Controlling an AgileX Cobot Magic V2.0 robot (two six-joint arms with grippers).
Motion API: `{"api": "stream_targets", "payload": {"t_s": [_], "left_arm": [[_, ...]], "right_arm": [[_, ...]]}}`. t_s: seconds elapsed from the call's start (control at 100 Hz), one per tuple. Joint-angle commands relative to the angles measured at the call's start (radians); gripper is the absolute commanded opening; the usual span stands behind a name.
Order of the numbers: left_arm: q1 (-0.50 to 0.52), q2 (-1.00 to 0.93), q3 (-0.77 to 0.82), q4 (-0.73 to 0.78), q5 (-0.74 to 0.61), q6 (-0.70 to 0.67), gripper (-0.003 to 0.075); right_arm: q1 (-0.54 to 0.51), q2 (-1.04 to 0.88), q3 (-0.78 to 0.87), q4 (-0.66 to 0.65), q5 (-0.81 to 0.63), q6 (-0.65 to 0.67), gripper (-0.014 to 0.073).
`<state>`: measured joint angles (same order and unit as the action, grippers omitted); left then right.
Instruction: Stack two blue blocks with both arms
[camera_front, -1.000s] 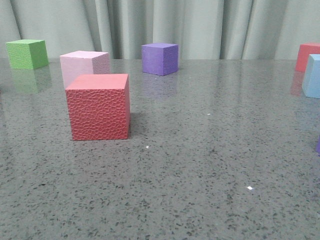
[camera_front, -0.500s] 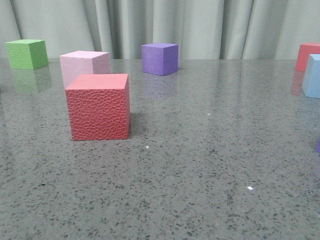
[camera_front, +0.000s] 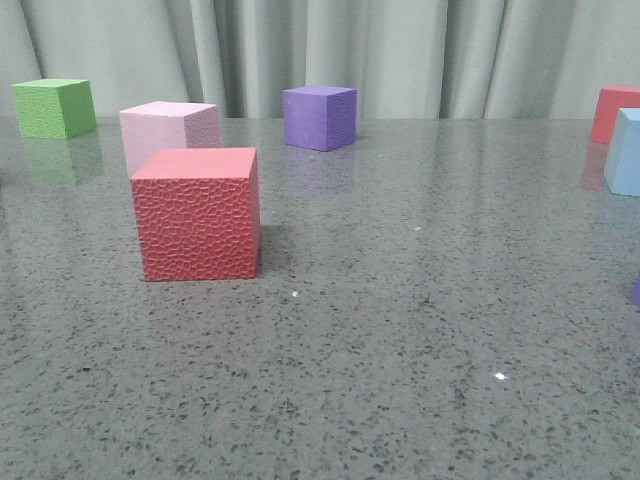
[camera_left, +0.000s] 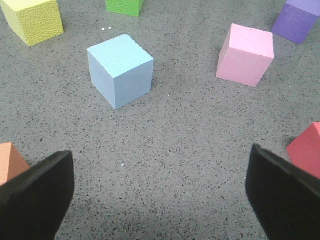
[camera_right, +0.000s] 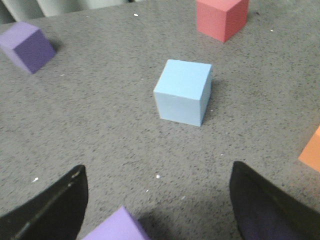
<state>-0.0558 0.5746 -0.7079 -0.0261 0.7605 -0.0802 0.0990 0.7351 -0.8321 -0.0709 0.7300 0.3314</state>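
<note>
Two blue blocks sit on the grey speckled worktop (camera_front: 400, 330), each alone and touching no other cube. One blue block (camera_left: 120, 70) lies ahead of the left gripper (camera_left: 160, 192), whose fingers (camera_left: 35, 195) are spread wide and hold nothing. The other blue block (camera_right: 182, 91) lies ahead of the right gripper (camera_right: 160, 205), its fingers (camera_right: 265, 207) also spread and empty.

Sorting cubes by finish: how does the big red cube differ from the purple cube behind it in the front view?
The textured red cube has a dimpled face; the smooth purple cube looks plain. The red one stands nearer the camera, left of the purple. Both sit upright on the speckled grey table.
</note>
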Motion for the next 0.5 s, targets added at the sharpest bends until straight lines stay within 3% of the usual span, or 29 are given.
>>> {"api": "stream_targets", "payload": {"t_s": [0.0, 0.16, 0.49], "left_arm": [[0.003, 0.009, -0.035, -0.008, -0.069, 0.0, 0.0663], [0.003, 0.009, -0.035, -0.008, -0.069, 0.0, 0.0663], [0.003, 0.009, -0.035, -0.008, -0.069, 0.0, 0.0663]], "right_arm": [[0.002, 0.092, -0.091, -0.072, -0.033, 0.051, 0.058], [0.002, 0.26, -0.216, -0.134, 0.01, 0.1, 0.058], [0.002, 0.504, -0.412, -0.134, 0.046, 0.102, 0.058]]}}
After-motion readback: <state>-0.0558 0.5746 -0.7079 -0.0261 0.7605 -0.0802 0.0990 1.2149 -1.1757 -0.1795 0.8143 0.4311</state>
